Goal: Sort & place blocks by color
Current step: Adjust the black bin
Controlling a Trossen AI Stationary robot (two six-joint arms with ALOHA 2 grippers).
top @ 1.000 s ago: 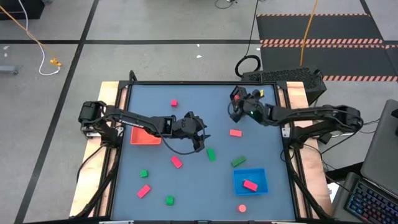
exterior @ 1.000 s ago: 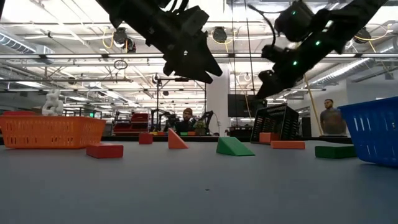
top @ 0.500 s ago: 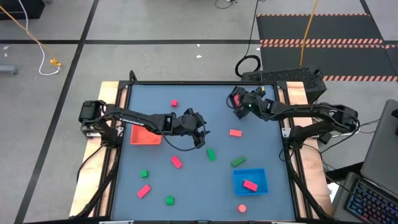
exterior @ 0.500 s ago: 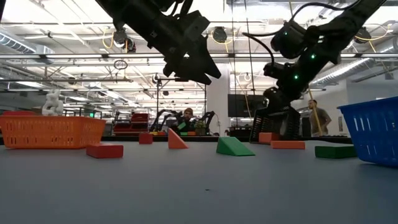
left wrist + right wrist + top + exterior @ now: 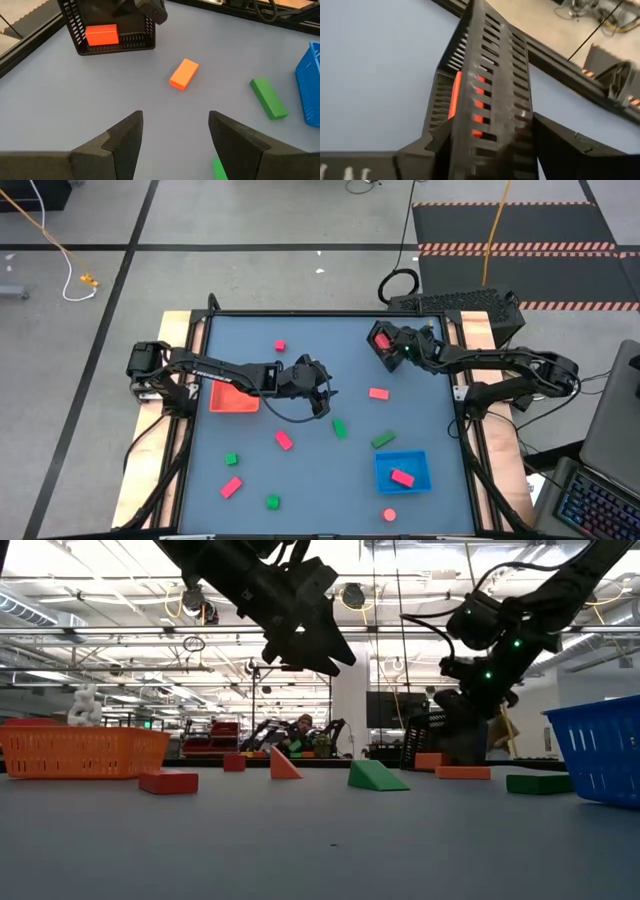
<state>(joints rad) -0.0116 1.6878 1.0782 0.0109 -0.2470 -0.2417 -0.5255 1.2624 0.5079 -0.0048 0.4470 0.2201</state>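
The black slotted tray stands at the table's far right with a red block inside, and my right gripper is shut on it. My left gripper hangs open over the table's middle, touching nothing. In its wrist view a pink block and a green bar lie flat on the table ahead of the fingers. Other pink and green blocks lie scattered over the near half. One pink block lies in the blue tray. My right gripper has the black tray's slotted wall between its two fingers, one on each face of the wall. It comes slanting down from the table's right. The tray is low over the table; I cannot tell whether its bottom rests there.
The orange-red tray sits at the table's left, under the left arm. The blue tray stands near the right front. The raised frame runs along the table's right edge, close to the black tray. Bare table lies between the two grippers.
My right gripper has sunk and swung toward the table's far right corner, rolling as it went. The black tray has gone with it, and its open top with the red block now shows from above.
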